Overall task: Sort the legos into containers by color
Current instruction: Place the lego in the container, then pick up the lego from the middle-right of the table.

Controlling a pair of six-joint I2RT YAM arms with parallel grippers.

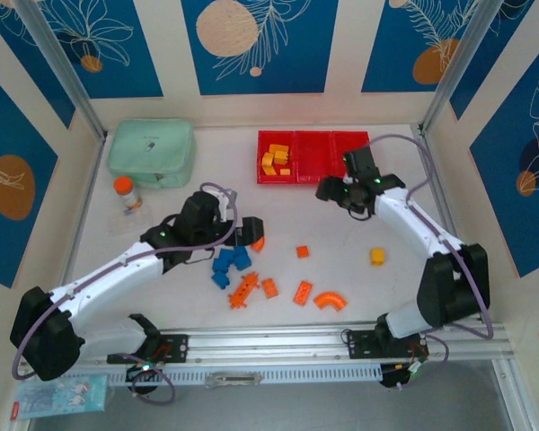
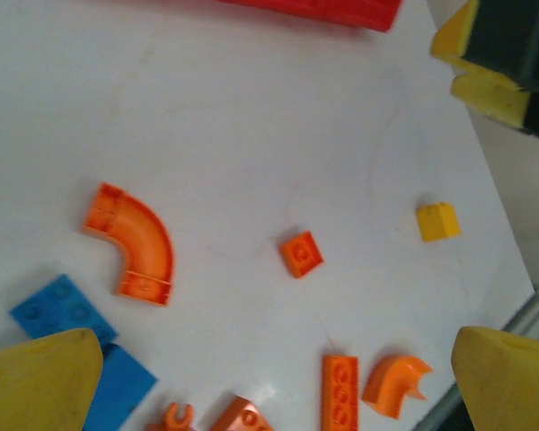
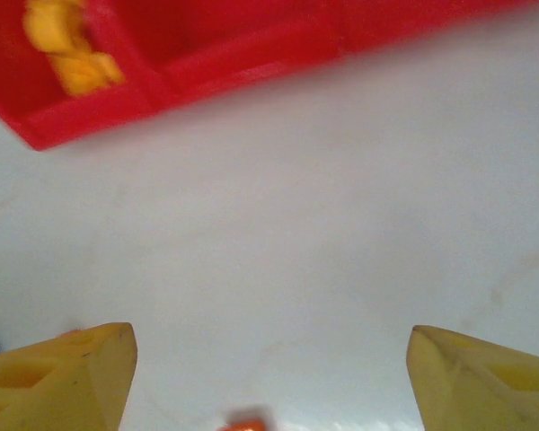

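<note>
right fingers point(image 3: 81, 368) spread, empty, over bare counter point(image 3: 278, 233) just short of containers point(image 3: 242, 58) | left fingers point(image 2: 45, 377) spread, empty, above loose orange legos point(image 2: 135, 242) | yellow bricks point(image 1: 275, 160) in left bin | step: between picks, likely | next: descend, pinch one loose brick

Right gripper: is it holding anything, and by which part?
Nothing is held. The right gripper is open, its fingers spread wide above bare table.

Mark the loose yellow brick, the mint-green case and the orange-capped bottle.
loose yellow brick point(image 1: 376, 257), top external view, its top face.
mint-green case point(image 1: 151, 153), top external view, middle of its lid.
orange-capped bottle point(image 1: 128, 200), top external view, clear body below cap.
</note>
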